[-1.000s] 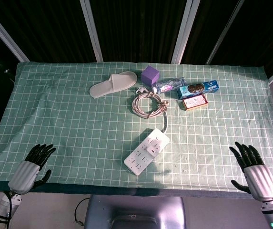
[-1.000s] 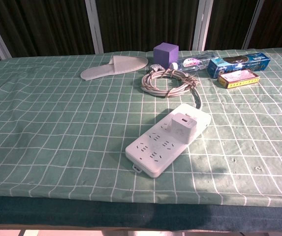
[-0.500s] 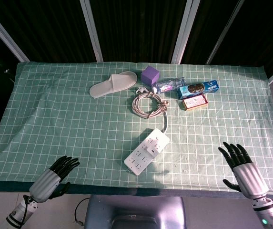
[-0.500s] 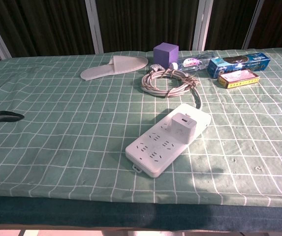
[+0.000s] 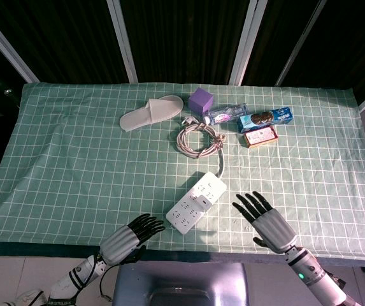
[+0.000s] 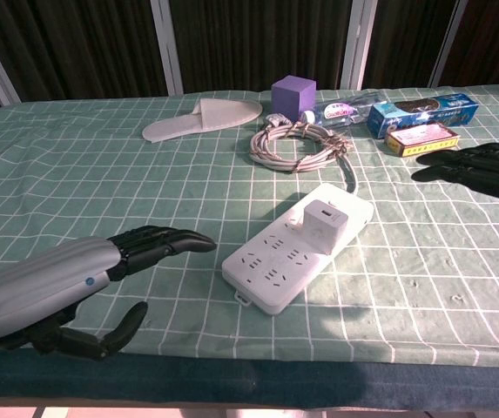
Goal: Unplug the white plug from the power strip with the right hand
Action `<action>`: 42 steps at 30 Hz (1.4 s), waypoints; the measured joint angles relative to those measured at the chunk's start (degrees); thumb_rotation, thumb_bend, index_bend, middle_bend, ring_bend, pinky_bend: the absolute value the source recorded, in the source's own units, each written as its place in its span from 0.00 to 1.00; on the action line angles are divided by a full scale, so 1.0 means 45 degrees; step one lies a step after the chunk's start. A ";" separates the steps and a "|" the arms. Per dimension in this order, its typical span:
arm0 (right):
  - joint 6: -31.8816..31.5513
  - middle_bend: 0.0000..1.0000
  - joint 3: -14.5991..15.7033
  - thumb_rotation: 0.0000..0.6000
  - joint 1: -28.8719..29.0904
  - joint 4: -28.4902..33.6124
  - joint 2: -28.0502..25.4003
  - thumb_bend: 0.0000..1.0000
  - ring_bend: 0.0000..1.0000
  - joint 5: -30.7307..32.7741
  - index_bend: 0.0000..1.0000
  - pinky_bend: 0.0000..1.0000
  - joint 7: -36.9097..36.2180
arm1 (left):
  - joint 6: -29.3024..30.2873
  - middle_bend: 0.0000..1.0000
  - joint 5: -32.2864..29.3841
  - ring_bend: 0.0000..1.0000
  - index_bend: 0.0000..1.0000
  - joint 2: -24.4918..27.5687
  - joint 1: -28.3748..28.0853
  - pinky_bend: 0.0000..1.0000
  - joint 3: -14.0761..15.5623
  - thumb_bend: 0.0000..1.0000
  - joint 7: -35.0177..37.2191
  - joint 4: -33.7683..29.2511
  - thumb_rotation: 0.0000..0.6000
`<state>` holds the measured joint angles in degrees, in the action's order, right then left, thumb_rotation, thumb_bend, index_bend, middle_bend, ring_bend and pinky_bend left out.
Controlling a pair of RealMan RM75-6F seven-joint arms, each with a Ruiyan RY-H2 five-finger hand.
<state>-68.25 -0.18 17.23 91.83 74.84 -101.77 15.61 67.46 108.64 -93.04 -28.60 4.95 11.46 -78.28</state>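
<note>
Since the earlier frames both hands are being brought inward from the outer corners of the near edge toward the power strip (image 5: 197,201). The left hand (image 5: 128,237) is now being held just beside the strip's near end, on its left, and the right hand (image 5: 267,220) is being held near the strip's right side, level with its middle. Nothing is being grasped by either: the fingers of both are being kept apart and stretched forward, released, with the thumbs dropped away from the palms. This is judged to be a reaching posture, the right hand being readied for the pull and the left perhaps for steadying the strip, though no contact is being made yet.

The strip itself is being left lying flat and slantwise on the tabletop (image 5: 74,159), its near end toward the left hand. The white plug (image 6: 327,223) is being carried upright in a socket toward the strip's far end, still fully seated, so the unplugging is judged as not yet begun.

Beyond the strip's far end its cord is being led away to a coiled cable (image 5: 198,138). Farther than the coil, a slipper (image 5: 150,112) is lying to the strip's far left, a purple cube (image 5: 200,100) straight beyond, and a plastic bottle (image 5: 227,114), a blue packet (image 5: 265,118) and a small orange box (image 5: 260,136) to the far right.
</note>
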 measured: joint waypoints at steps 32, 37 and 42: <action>0.2729 0.00 -0.1179 1.00 0.2699 -0.0949 0.3261 0.15 0.00 0.3647 0.00 0.00 0.2958 | -0.2039 0.01 -0.2182 0.00 0.00 -0.3923 -0.1918 0.02 -0.0459 0.72 -0.1984 0.3264 1.00; 0.2660 0.00 -0.1230 1.00 0.2987 -0.1389 0.3738 0.18 0.00 0.3689 0.00 0.02 0.3466 | -0.2060 0.01 -0.2209 0.00 0.00 -0.3945 -0.1992 0.02 -0.0290 0.72 -0.2157 0.3239 1.00; 0.2723 0.03 -0.1277 1.00 0.3255 -0.1774 0.4087 0.19 0.00 0.3884 0.01 0.05 0.4115 | -0.2062 0.01 -0.2268 0.00 0.00 -0.3956 -0.2057 0.02 -0.0198 0.72 -0.2239 0.3286 1.00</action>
<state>-56.00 -5.93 31.88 83.85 93.24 -84.29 34.13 58.18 98.43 -110.84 -37.86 4.06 1.38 -63.49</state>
